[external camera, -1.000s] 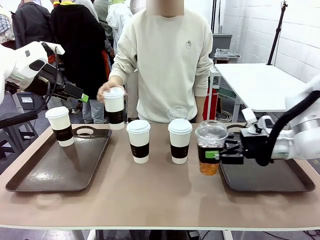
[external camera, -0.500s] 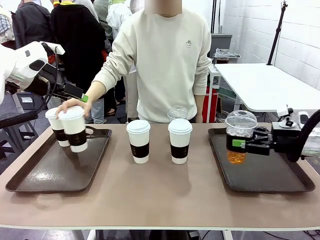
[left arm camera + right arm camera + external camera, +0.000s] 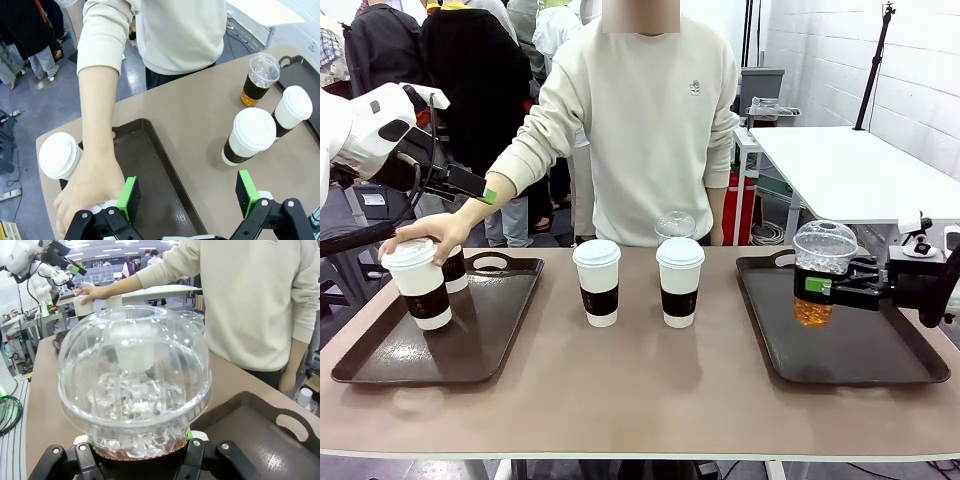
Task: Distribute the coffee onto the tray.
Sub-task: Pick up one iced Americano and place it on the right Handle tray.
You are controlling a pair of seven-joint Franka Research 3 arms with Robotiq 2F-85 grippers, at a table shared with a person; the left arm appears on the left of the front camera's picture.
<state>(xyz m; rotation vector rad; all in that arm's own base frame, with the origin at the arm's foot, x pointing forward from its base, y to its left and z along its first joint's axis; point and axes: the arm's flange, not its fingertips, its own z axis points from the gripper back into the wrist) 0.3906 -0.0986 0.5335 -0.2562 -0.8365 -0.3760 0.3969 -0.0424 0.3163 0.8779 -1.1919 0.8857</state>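
My right gripper is shut on a clear dome-lidded cup of amber coffee, held just above the right tray; up close, the cup's dome rises above my fingers. The person's hand grips a white sleeved cup from above on the left tray, with another white cup behind it. Two white cups stand mid-table, and a second clear cup stands behind them. My left gripper hovers open above the left tray's far end, its pads apart.
The person stands at the table's far side, one arm stretched under my left gripper. The mid-table cups stand between the two trays. A white table stands at the back right, and other people stand behind at the left.
My right gripper carried the clear cup rightward from the table's middle to above the right tray. The person's hand moved a white cup leftward and down onto the left tray.
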